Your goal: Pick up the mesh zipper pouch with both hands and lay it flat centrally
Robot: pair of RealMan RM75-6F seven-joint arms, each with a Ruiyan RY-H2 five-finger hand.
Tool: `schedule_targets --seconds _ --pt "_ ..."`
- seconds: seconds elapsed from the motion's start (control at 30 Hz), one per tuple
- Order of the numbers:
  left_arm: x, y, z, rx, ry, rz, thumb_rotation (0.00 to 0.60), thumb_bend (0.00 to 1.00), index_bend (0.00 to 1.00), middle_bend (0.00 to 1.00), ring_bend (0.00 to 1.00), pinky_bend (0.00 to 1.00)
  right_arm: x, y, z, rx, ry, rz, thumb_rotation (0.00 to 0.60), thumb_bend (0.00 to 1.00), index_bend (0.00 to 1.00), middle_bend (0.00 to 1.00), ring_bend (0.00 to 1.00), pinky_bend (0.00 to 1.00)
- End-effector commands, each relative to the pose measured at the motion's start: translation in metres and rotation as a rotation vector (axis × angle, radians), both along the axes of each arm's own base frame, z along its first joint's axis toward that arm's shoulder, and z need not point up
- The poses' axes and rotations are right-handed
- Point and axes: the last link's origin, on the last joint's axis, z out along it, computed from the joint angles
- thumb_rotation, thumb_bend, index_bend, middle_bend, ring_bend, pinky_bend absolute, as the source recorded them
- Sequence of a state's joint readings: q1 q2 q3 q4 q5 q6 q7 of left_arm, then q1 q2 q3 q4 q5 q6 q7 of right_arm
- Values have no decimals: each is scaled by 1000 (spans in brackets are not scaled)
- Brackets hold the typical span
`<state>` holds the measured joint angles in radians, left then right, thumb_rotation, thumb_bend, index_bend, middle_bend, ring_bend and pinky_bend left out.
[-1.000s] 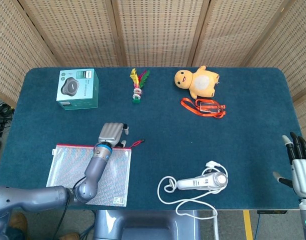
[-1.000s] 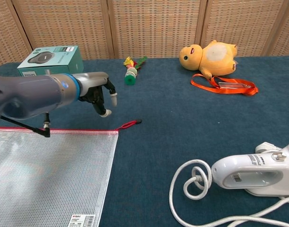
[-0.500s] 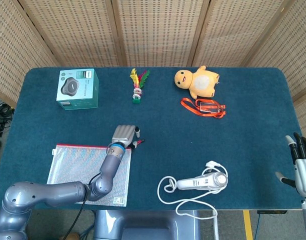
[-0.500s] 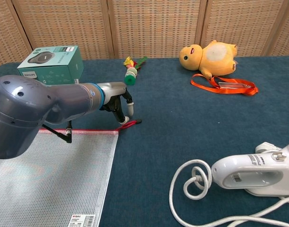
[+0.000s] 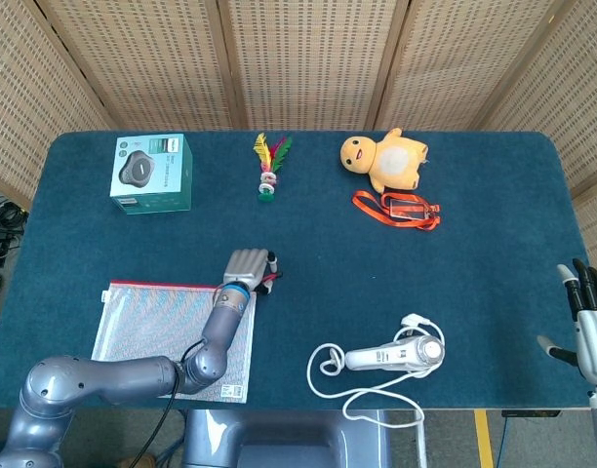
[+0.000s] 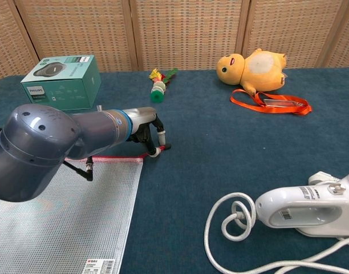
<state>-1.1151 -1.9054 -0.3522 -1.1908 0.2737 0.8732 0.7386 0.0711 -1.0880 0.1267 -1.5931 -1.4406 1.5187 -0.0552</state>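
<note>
The mesh zipper pouch [image 5: 172, 338] lies flat at about seven o'clock on the table [image 5: 494, 283], near the front edge and well off centre. It is a clear, limp rectangle of fine mesh with a red zipper strip along its far edge and a red pull tab [image 6: 158, 149] at the far right corner. The left hand [image 6: 148, 130] sits at that corner with its fingers curled down over the tab; whether it actually pinches the tab cannot be told. The right hand [image 5: 589, 322], at four o'clock off the table's edge, is empty with fingers spread and far from the pouch.

The likely trouble is that a one-corner lift by the thin tab lets the floppy mesh sag, fold or slip free. The glossy white hand mixer [image 6: 311, 211] and its looped cord [image 6: 237, 225] lie in the right hand's way. Farther back are a rigid teal box [image 6: 63, 81], a feathered shuttlecock [image 6: 159, 85], an orange lanyard [image 6: 271, 103] and a soft yellow plush toy [image 6: 251, 65].
</note>
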Motion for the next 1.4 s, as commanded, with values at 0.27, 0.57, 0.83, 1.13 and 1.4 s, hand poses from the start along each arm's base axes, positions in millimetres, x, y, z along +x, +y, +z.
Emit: schedule_targets --seconds 0.27,0.57,0.83,1.13,1.4 --pt "-1 -3 -5 0 -3 -5 600 446 453 975 951 1000 0 -1 -1 4 0 -1 600 0 77 0 0 0" --pt "1 -9 -10 -19 -18 -20 600 446 474 975 951 1000 0 -1 -2 7 0 -2 600 0 77 0 0 0" --pt "0 -6 -9 1 -25 -23 600 446 518 975 951 1000 0 -1 -2 8 -3 -1 600 0 77 0 0 0" --pt "-3 -8 -12 -2 -10 -19 600 449 567 975 951 1000 0 -1 -2 8 -5 0 600 0 77 0 0 0" --pt "1 -7 -7 16 -36 -33 600 621 626 975 951 1000 0 0 -2 10 -8 2 600 0 77 0 0 0"
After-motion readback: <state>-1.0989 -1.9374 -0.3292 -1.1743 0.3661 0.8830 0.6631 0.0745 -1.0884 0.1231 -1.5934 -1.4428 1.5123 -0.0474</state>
